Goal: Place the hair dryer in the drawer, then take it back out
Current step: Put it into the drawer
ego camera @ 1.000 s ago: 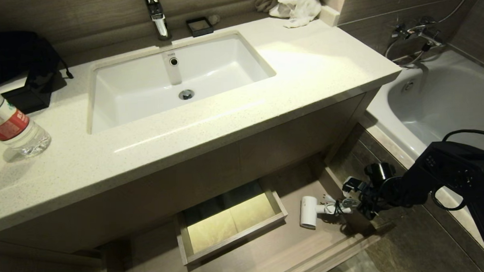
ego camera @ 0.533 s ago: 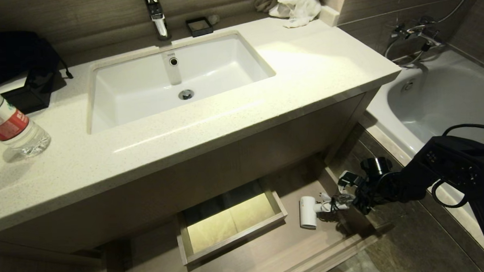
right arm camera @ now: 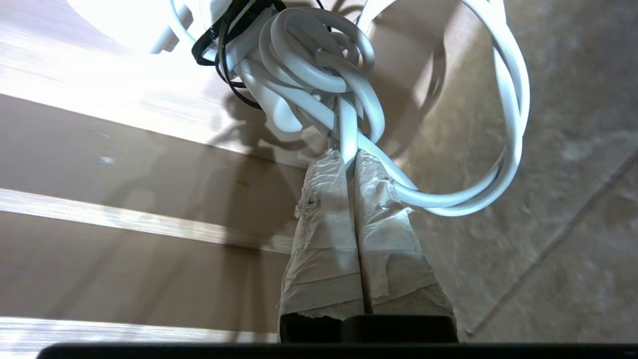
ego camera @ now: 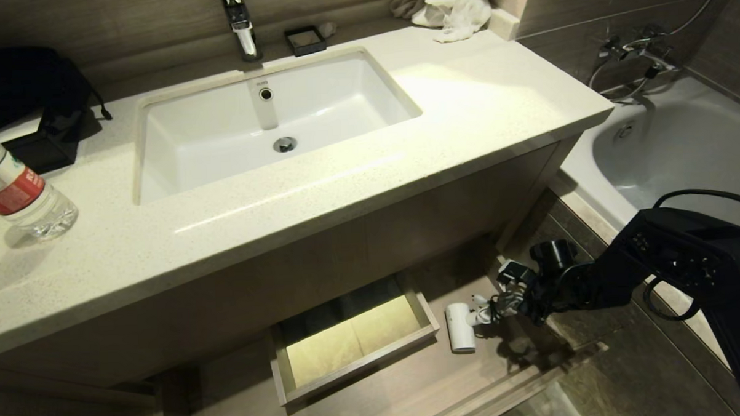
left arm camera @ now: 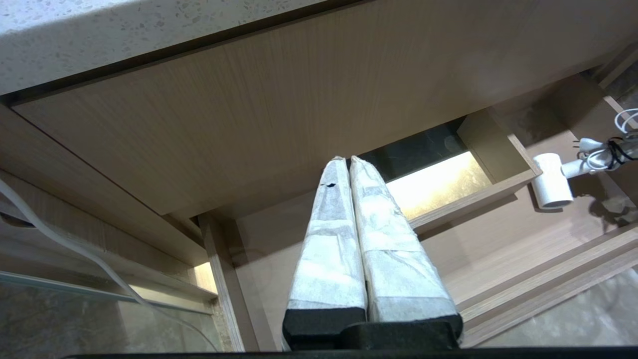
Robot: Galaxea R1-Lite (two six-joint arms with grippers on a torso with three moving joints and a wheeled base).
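Below the vanity surface (ego camera: 345, 190), low on the robot's right: right hand (ego camera: 513, 301), fingers pressed together on the bundled white cord (right arm camera: 319, 85) of the hair dryer (ego camera: 460, 327). The pinch sits on the cord, not on the body or handle.

Hair dryer: small, white, barrel pointing down, just ahead of the hand and hanging from its cord over the open drawer (ego camera: 364, 393). Whether it clears the drawer floor or touches it cannot be told.

Drawer: pulled out, wide and shallow; boxed cutout (ego camera: 350, 344) lies beyond the dryer, farther from the hand.

Left hand (left arm camera: 349, 164): parked, taped fingers closed on nothing, well apart from the dryer, aimed at the cabinet front.

Step in hand, by judgement: carrying the dryer into or out of the drawer; which half of the task cannot be settled from this moment alone. A set-down would call for lowering until the barrel rests flat on the drawer floor beside the cutout, then letting go; a cord hold lets the body swing, so a slow move seems wise.

Obscured: the dryer's grilled end and handle joint; the drawer's near corner past the frame edge; the right wrist view shows only cord loops.
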